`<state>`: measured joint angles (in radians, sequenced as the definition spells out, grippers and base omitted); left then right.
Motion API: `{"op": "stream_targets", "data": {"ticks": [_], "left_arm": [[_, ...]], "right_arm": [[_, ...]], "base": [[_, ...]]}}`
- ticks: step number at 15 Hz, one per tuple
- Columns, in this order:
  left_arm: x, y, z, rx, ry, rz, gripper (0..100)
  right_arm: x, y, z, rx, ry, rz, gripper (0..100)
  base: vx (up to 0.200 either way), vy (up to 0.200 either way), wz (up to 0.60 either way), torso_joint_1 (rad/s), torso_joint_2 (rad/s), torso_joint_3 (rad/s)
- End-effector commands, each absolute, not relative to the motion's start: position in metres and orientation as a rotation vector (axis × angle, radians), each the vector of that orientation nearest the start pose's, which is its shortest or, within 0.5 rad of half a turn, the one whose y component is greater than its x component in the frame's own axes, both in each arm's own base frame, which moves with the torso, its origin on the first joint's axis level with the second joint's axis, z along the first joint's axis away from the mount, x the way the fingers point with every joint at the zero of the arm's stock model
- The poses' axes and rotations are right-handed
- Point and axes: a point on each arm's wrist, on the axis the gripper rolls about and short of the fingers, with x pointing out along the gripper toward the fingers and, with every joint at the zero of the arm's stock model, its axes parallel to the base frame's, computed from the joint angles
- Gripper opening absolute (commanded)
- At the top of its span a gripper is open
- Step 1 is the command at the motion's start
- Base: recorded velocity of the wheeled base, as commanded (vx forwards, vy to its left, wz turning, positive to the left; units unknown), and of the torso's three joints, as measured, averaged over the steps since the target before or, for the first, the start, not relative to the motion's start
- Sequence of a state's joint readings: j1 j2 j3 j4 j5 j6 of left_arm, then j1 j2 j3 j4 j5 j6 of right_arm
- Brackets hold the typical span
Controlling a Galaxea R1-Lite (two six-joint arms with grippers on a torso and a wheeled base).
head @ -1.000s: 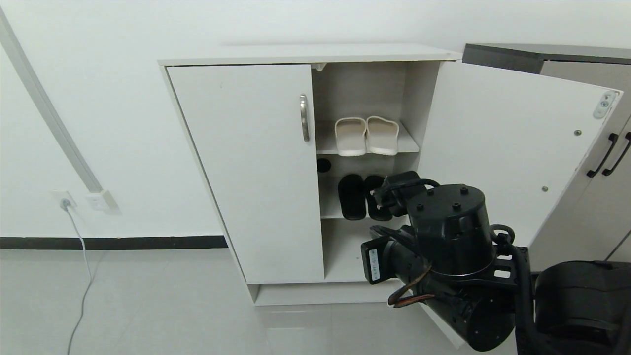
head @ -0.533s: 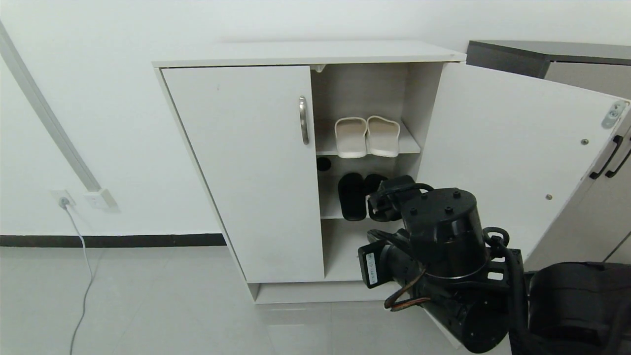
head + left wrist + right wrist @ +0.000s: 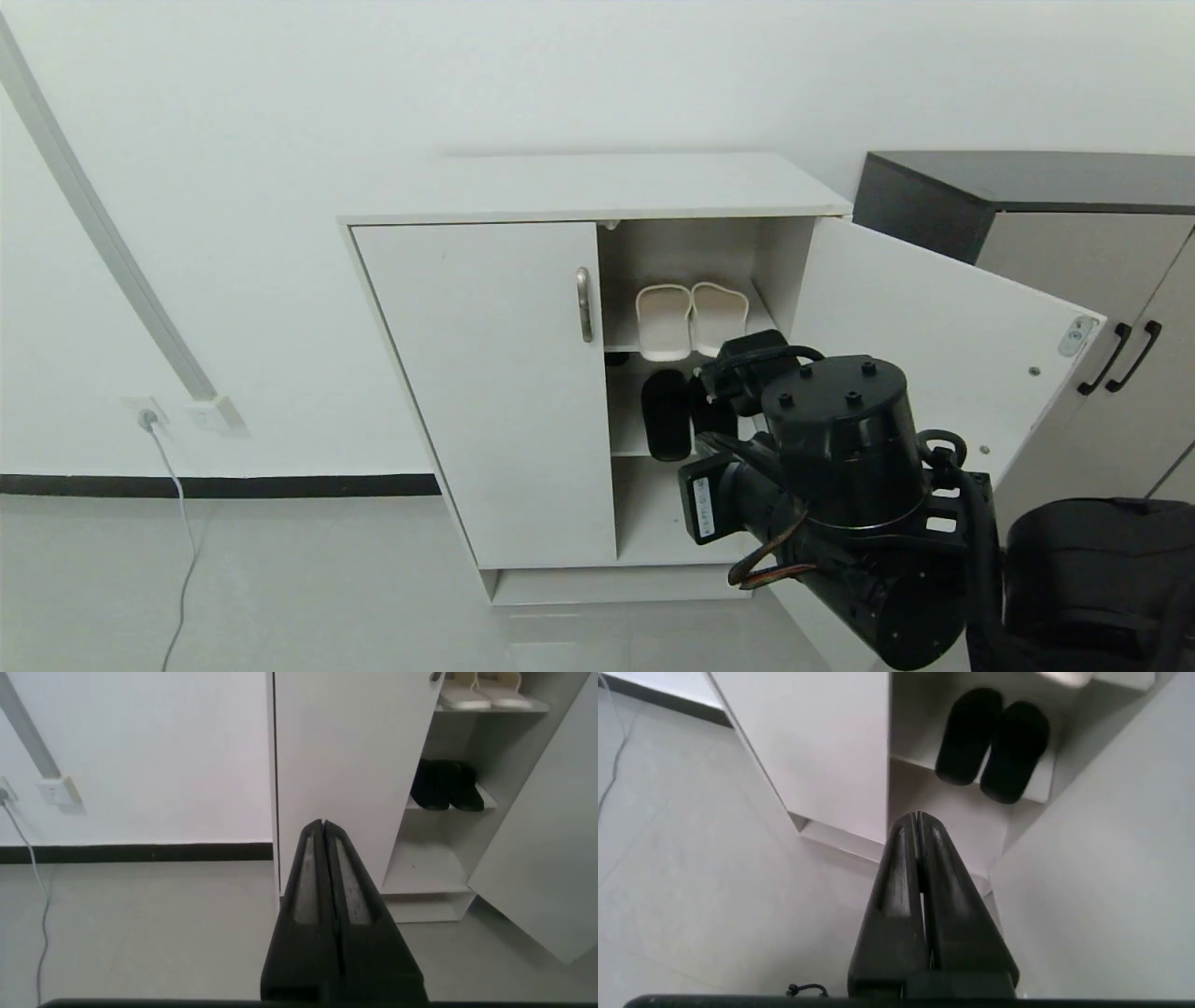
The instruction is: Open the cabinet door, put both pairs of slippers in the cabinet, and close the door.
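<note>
White door (image 3: 924,336) open beside right gripper (image 3: 918,823), pinched closed and empty: push near free edge, steadily, until flush.

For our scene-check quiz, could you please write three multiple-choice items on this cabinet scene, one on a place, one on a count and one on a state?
1. Where, in or around the cabinet, is the black pair of slippers?
A. on the floor in front of it
B. on top of it
C. inside it, one level below the pale pair

2. How many pairs of slippers are in the cabinet?
A. one
B. two
C. three

3. In what state is the right door?
A. open
B. shut
C. taken off

Key:
1 C, the head view shows the black pair inside, under the pale pair.
2 B, one pale pair and one black pair lie inside.
3 A, it stands swung out wide, while the left door is shut.
</note>
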<state>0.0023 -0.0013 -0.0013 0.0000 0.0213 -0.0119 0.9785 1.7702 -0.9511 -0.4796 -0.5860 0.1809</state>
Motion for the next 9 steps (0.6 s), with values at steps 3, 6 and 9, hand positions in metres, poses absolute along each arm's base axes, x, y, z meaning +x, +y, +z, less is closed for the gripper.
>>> {"op": "stream_targets", "data": {"ticks": [3,6,9], "left_arm": [[-0.0229,0.0004,0.0759,-0.012,-0.002,0.023,0],[-0.0229,0.0004,0.0759,-0.012,-0.002,0.023,0],[-0.0229,0.0004,0.0759,-0.012,-0.002,0.025,0]], "right_arm": [[0.1934,0.2643,0.1846,-0.064,0.277,0.363,0],[0.1934,0.2643,0.1846,-0.064,0.277,0.363,0],[0.1932,0.2640,0.1838,-0.066,0.279,0.363,0]], "base": [[0.000,0.000,0.00,0.134,-0.47,-0.333],[0.000,0.000,0.00,0.159,-0.48,-0.325],[0.000,0.000,0.00,0.185,-0.50,-0.317]]}}
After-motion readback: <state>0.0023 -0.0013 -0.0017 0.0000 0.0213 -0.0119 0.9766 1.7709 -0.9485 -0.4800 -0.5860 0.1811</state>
